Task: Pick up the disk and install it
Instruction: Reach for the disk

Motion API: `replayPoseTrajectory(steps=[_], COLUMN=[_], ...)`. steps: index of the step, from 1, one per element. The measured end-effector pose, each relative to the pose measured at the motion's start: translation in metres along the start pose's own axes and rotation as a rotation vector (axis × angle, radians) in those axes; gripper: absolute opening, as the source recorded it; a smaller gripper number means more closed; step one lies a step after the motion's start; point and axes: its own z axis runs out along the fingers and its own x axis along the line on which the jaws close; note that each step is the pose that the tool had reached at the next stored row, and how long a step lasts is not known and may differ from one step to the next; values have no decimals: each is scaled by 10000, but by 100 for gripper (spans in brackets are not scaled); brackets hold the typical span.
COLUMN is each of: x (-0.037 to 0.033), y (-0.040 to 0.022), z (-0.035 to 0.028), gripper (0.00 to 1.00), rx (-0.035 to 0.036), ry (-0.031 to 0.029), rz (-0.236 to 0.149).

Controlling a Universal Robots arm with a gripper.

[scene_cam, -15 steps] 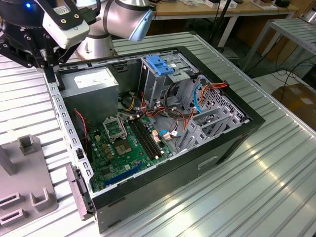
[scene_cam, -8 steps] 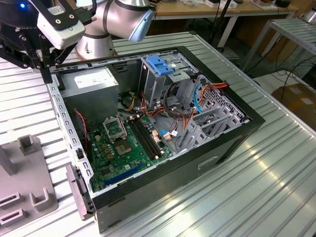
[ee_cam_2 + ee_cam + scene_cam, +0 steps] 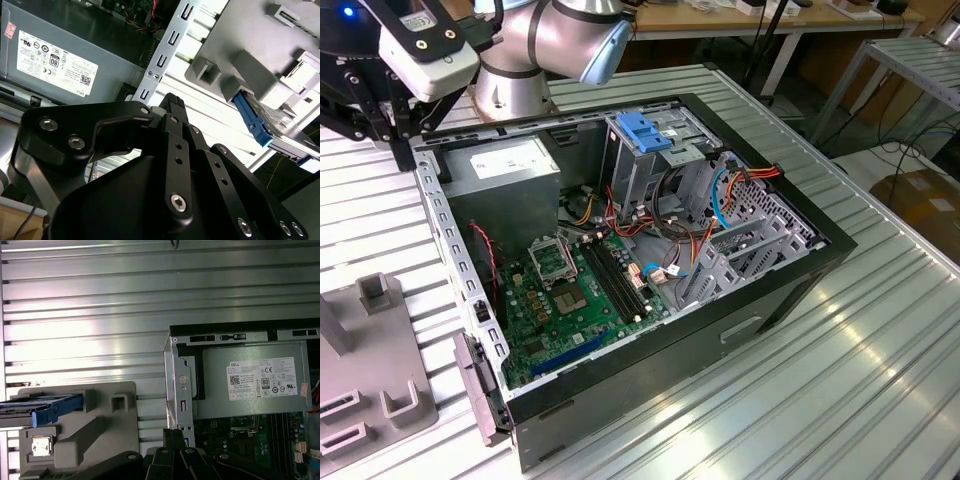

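The disk (image 3: 35, 406) rests on the grey fixture (image 3: 100, 432), well off to one side of the claw (image 3: 173, 436). The claw looks closed and empty, poised over the case's corner rail (image 3: 180, 385). To my eye, a good grasp means squaring up to the disk's blue-railed sides. The power supply (image 3: 252, 385) sits just beside the claw, and the fixture's posts crowd the disk.

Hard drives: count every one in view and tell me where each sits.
1. The disk sits in the grey fixture beside the computer case; more may hide inside the drive cage.
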Motion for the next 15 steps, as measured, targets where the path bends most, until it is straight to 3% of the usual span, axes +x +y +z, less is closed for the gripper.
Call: replayPoseTrajectory(steps=[15], x=[130], y=[-10], z=[-3], gripper=[10], rx=[1], ry=[1], rz=[-1])
